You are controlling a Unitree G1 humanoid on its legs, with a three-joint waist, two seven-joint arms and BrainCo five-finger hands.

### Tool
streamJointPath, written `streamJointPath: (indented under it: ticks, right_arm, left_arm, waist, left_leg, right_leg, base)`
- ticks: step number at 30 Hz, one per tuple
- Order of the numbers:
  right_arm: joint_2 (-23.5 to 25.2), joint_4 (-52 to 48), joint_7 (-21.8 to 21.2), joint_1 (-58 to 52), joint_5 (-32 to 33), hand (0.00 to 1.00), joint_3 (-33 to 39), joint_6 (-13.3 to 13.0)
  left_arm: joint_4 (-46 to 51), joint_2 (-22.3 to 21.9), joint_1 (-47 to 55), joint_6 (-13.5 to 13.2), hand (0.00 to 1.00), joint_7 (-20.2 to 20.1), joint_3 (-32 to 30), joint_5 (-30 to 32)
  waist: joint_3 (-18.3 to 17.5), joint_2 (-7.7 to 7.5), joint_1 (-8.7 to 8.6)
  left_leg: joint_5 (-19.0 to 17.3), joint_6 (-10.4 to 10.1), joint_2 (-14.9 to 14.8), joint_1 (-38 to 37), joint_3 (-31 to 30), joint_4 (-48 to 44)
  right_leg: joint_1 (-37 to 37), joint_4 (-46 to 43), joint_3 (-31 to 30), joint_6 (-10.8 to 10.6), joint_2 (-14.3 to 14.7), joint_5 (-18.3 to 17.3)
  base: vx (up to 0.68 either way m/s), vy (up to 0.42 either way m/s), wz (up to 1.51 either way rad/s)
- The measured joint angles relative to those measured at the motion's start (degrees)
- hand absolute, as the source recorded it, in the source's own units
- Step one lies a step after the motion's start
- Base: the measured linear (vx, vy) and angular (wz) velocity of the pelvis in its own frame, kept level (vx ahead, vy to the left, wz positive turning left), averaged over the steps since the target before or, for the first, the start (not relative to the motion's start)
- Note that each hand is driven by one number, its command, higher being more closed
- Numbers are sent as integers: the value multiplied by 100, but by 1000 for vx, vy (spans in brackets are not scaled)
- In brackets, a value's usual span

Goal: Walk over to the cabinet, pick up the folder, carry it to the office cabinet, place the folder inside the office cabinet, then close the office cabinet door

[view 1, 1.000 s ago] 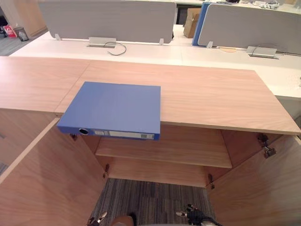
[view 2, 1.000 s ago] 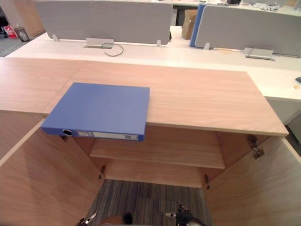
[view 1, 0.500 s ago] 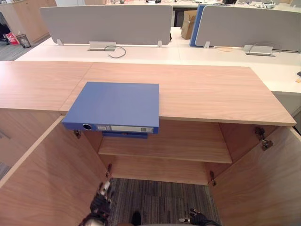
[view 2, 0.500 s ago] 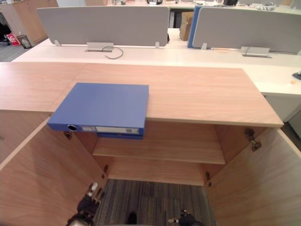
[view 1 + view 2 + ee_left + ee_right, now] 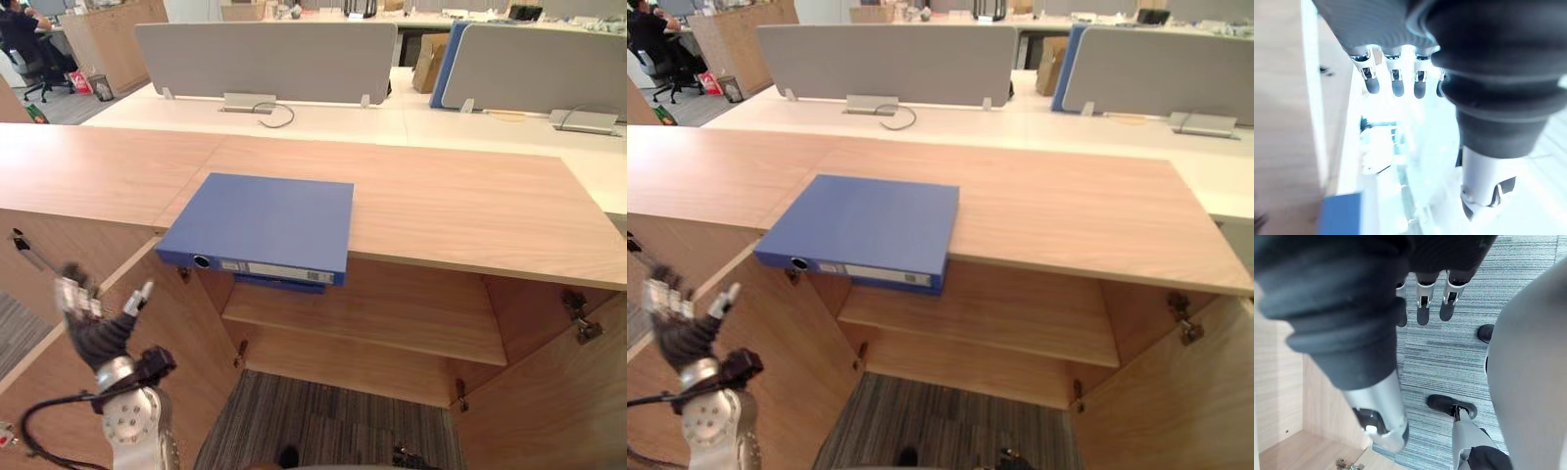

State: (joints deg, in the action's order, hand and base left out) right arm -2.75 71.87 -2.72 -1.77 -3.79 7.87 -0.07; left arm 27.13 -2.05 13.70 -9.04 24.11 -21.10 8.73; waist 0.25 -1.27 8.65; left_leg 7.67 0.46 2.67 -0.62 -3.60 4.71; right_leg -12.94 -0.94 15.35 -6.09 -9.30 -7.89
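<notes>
A blue folder (image 5: pixel 260 225) lies flat on the wooden cabinet top (image 5: pixel 470 206), its spine hanging over the front edge above the open cabinet. A darker blue edge (image 5: pixel 279 282) shows just beneath it inside the cabinet. My left hand (image 5: pixel 93 328) is raised at the lower left in front of the open left door, below and left of the folder, open with fingers (image 5: pixel 1396 81) straight and holding nothing. A corner of the folder (image 5: pixel 1342 215) shows past it. My right hand hangs low over the carpet, open, fingers (image 5: pixel 1422 308) relaxed and empty.
Both cabinet doors stand open: the left door (image 5: pixel 186 333) and the right door (image 5: pixel 549 411). A shelf (image 5: pixel 372 318) runs inside. Behind the top are white desks (image 5: pixel 323 117) with grey dividers (image 5: pixel 265 54), a cardboard box (image 5: pixel 428 61) and a seated person (image 5: pixel 20 24) far left.
My left hand has risen from near the floor to beside the left door, fingers spread. The camera has shifted, so the whole scene sits a little differently.
</notes>
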Motion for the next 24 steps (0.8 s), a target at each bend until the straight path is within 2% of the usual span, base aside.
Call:
streamJointPath:
  ticks: [4, 7, 10, 12, 17, 20, 24]
  right_arm:
    - [88, -151, 1, -63, -211, 0, 416, -2]
    - [90, -158, 1, -88, -271, 0, 433, -6]
    - [109, -165, 1, -85, -424, 0, 424, -43]
    - [117, -164, 7, -77, -421, 0, 412, -92]
    - [108, -146, 56, -70, -414, 0, 249, -124]
    - [85, -140, 58, -21, -418, 0, -143, -152]
    - [65, -134, 58, -3, -419, 0, -489, -187]
  left_arm:
    - [711, 69, -111, 55, 0, 478, -260, 1283]
    - [1017, 562, -186, 72, 0, 594, 143, 2188]
    - [1023, 685, -359, 87, 0, 646, 415, 2980]
    - [981, 683, -392, 141, 0, 692, 648, 3153]
    - [608, 684, -385, 65, 0, 486, 1356, 3420]
    - [405, 692, -385, 59, 0, 351, 1709, 3559]
    - [283, 845, -380, -98, 0, 164, 2146, 3696]
  waist:
    - [-52, 19, -69]
    - [-85, 20, -50]
    - [-148, 1, -60]
    - [-158, -30, -86]
    - [-177, -55, -92]
    - [-184, -68, -98]
    - [-204, -73, -107]
  left_leg:
    - [-3, 1, -30, -58, 35, 23]
    - [17, -31, -63, -52, 64, 24]
    - [28, -47, -125, -40, 169, 24]
    - [35, -49, -151, -32, 192, 22]
    - [57, -20, -187, -30, 255, 20]
    - [56, -20, -200, -29, 275, 20]
    - [55, -21, -205, -29, 289, 20]
  right_leg:
    - [-4, -53, -4, 6, 13, -4]
    - [23, -26, -36, 11, 38, -7]
    - [78, 19, -175, 62, 114, 34]
    - [94, 41, -208, 78, 122, 57]
    - [104, 73, -306, 85, 151, 66]
    - [110, 70, -319, 88, 157, 68]
    - [122, 60, -333, 88, 156, 68]
  base:
    - [-58, 19, -6]
    - [-54, 24, -4]
    - [-31, 12, -21]
    - [-11, 0, -12]
    - [3, -1, -7]
    - [-1, -2, -3]
    - [-29, 9, -1]
